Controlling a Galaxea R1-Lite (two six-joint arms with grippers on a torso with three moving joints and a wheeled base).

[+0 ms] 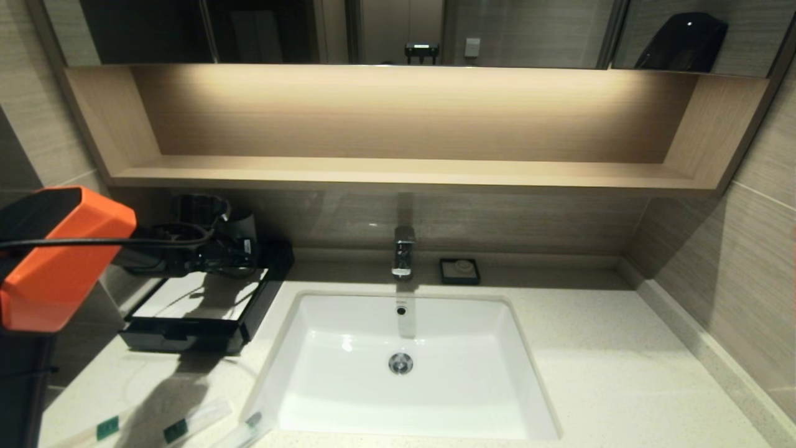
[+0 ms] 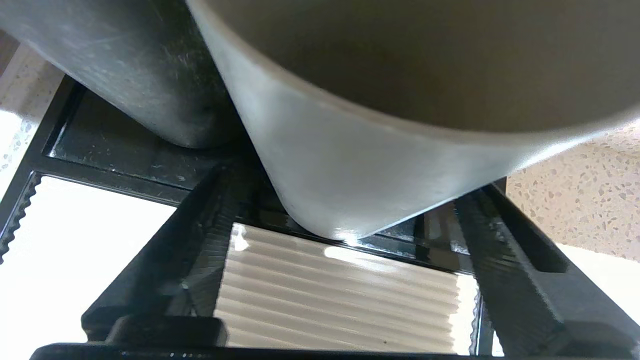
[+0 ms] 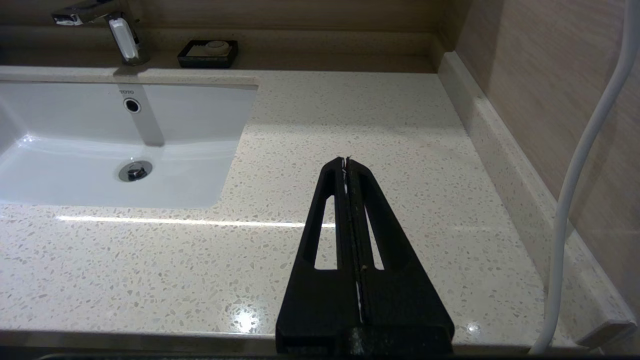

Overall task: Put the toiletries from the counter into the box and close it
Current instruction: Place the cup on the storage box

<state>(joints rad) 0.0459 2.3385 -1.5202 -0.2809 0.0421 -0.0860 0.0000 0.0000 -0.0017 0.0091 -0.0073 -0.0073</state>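
The box [image 1: 249, 311] is low and black with a white top panel [image 2: 340, 295], and it stands on the counter [image 1: 609, 361] left of the sink. Three slim toiletries packets [image 1: 176, 430] with green labels lie at the counter's front left edge. My left gripper [image 1: 239, 249] reaches over the back of the box, open. Its fingers [image 2: 200, 240] stand wide on either side of a tilted light grey cup [image 2: 350, 150] without touching it. The cup's lower edge rests on the box's rear ledge. My right gripper [image 3: 346, 161] hovers shut and empty over the counter right of the sink.
A dark cup [image 2: 140, 75] stands beside the grey one on the box's back tray. The white sink [image 1: 348, 311] fills the middle, with a faucet [image 1: 403, 252] and a black soap dish [image 1: 459, 271] behind it. A wooden shelf [image 1: 398, 171] runs overhead.
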